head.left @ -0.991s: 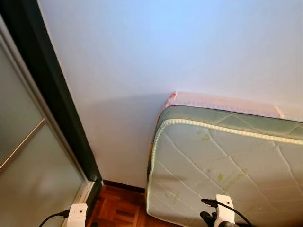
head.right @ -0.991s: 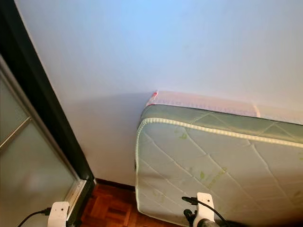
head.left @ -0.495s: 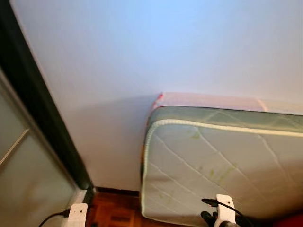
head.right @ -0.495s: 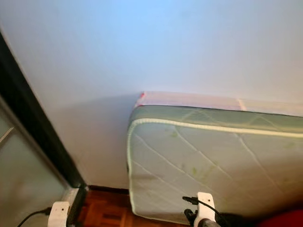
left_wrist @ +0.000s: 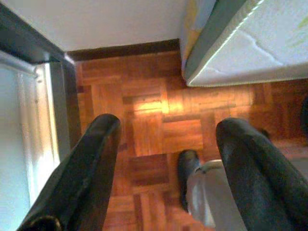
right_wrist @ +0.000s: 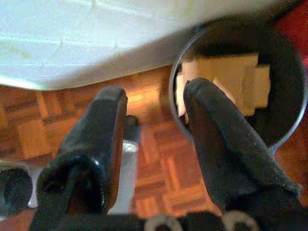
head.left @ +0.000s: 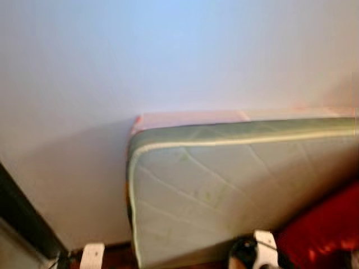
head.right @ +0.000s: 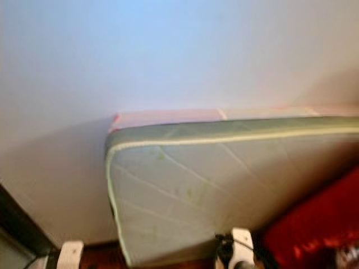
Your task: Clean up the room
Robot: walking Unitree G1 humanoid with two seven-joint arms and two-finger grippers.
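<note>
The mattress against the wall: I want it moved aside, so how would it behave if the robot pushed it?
The mattress stands on edge, leaning on the wall, so a push could tip it. Its thick quilted body looks bulky, probably heavy and somewhat bendy.

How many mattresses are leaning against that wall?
1. A quilted pale green mattress stands on its edge on the parquet floor, leaning against the white wall. A pink layer shows behind its top edge; I cannot tell whether that is a second mattress.
</note>
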